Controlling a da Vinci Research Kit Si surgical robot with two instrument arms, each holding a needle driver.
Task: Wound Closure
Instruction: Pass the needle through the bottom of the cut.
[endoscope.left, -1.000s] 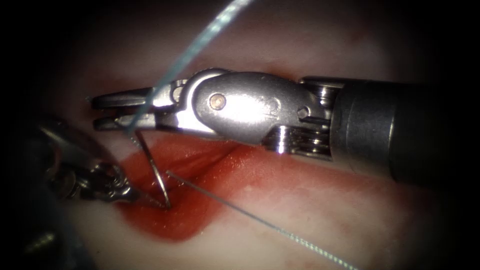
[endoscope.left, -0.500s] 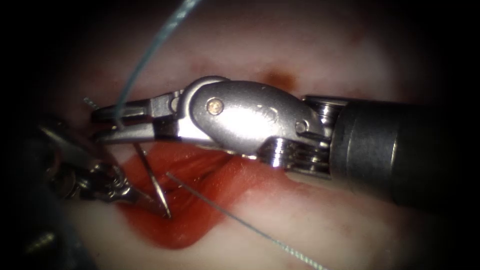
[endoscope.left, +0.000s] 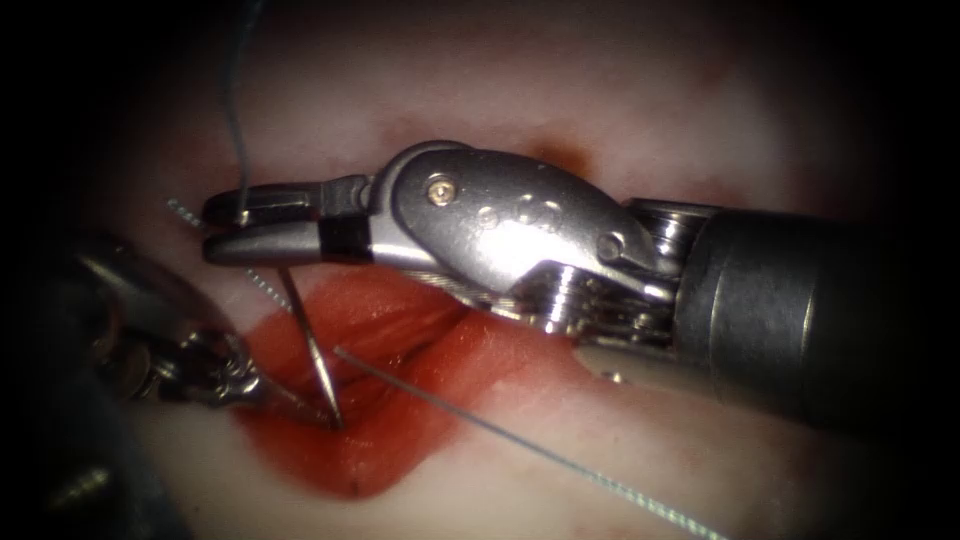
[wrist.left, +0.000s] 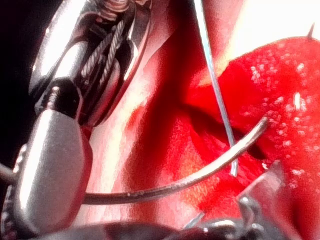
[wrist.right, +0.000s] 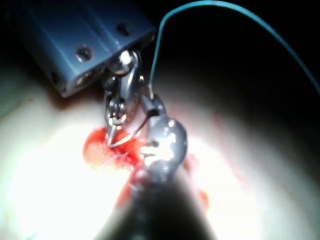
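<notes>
Gripping, right tool: the right tool (endoscope.left: 262, 226) reaches in from the right with its two jaws pressed together on the needle (endoscope.left: 310, 350), close to the end where the thread (endoscope.left: 232, 120) leaves it.
Needle: from that grip it slants down into the cut (endoscope.left: 400, 330). Its far end sits low in the red fluid (endoscope.left: 350, 470), and I cannot tell whether the end is in the tissue (endoscope.left: 600, 90) or only resting on it.
Left tool: the left tool (endoscope.left: 275, 398) comes in from the left of the cut, and its tip is near the needle's lower end. It neither grips the needle nor touches it.
Thread: one strand climbs straight up from the right tool. A second strand (endoscope.left: 520, 445) crosses the cut and runs off to the right.
Doing it well: to my eye the hold must stay firm and square so the needle does not roll. Any move should follow the needle's own curve rather than lever against the edges of the cut, and both strands should be kept away from the point.
Left wrist view: from this close the needle (wrist.left: 190, 182) shows as a long curve, which looks nearly straight from the endoscope, with a strand (wrist.left: 215, 85) crossing in front of it.
Right wrist view: the thread (wrist.right: 235, 7) sweeps out in a wide arc well away from the right tool (wrist.right: 150, 102). The left tool (wrist.right: 112, 132) sits just beyond it over the red patch.
</notes>
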